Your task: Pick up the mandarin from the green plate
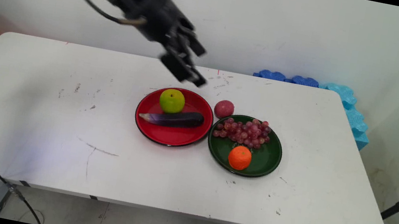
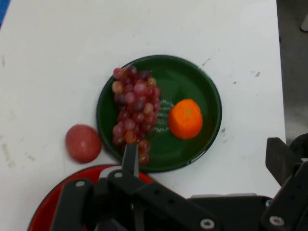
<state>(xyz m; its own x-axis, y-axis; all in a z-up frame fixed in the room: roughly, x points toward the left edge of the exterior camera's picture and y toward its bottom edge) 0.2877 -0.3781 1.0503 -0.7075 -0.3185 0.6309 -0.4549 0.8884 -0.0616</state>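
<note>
Hanging in the air above the far side of the table (image 1: 43, 102), the gripper (image 1: 190, 64) carries nothing, and its two black fingers stand apart, released. It sits over the far rim of the red plate (image 1: 171, 136), clear of everything below. On that plate lie a green apple (image 1: 172, 101) at the far side and a dark purple eggplant (image 1: 174, 119) across the middle, the two close together and possibly touching, though the main view does not settle it. Just right of the red plate is a green plate (image 1: 268, 162), their rims about meeting. It holds a bunch of red grapes (image 1: 243, 132) on its far half and an orange (image 1: 239, 157) near its front edge, a little apart. A small reddish round fruit (image 1: 224, 109) rests on the bare table, tucked between the far rims of the two plates. Blue foam pieces (image 1: 350, 109) line the table's far right corner.
</note>
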